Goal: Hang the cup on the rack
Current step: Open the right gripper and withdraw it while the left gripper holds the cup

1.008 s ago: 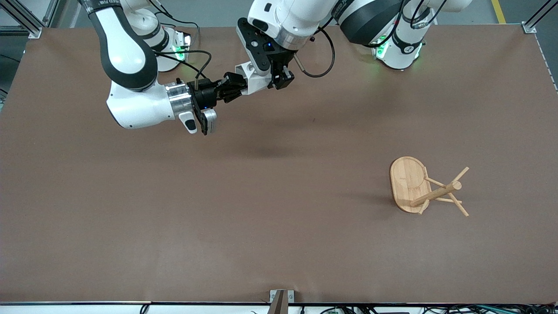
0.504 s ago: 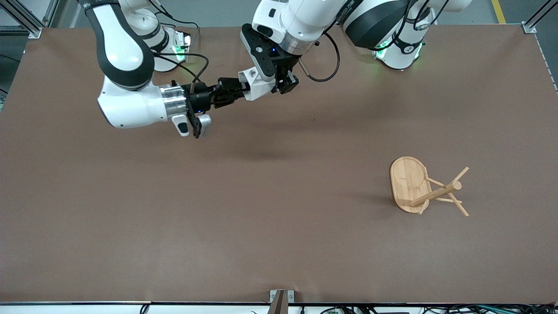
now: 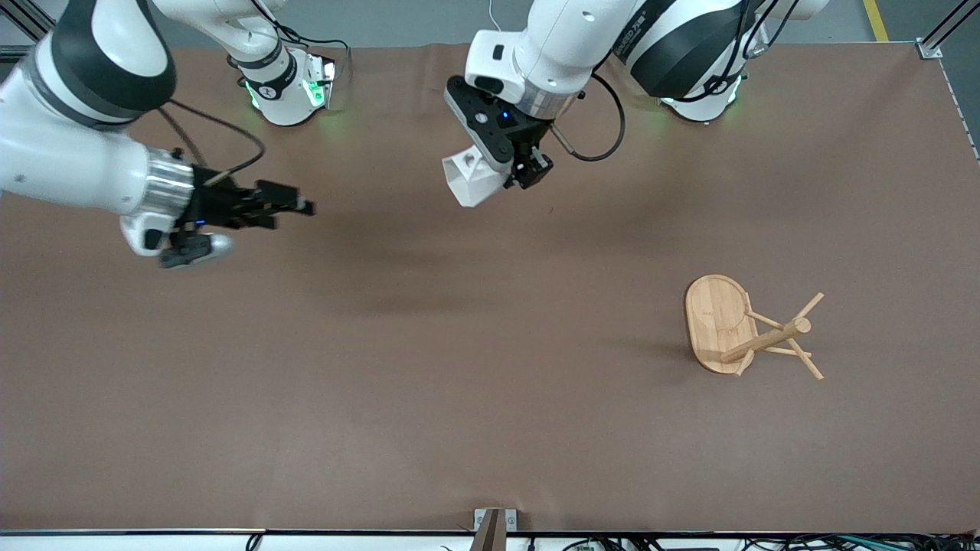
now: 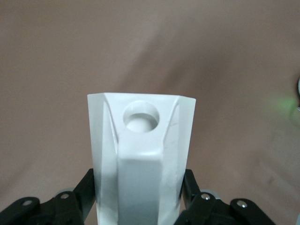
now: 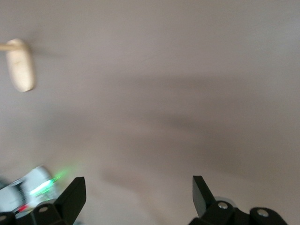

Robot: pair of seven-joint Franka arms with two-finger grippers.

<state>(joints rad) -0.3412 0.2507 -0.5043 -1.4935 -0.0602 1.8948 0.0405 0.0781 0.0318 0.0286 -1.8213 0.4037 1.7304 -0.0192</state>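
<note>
Hanging above the worktop (image 3: 429,398), your white cup (image 3: 468,177) is pinched in the left tool (image 3: 511,177). The rack (image 3: 746,329) stands well apart from it. Your right tool (image 3: 295,207) hovers, fingers spread.

We find almost no writing that we can read in these views. On the upper link of the left arm (image 3: 651,30) there is a short line of dark letters, partly covered by the arm's own shape, and we cannot make out a full word from it. The cup (image 4: 143,154), the rack (image 3: 727,325) and the table (image 3: 459,383) carry no label, number or sign that we can read.
</note>
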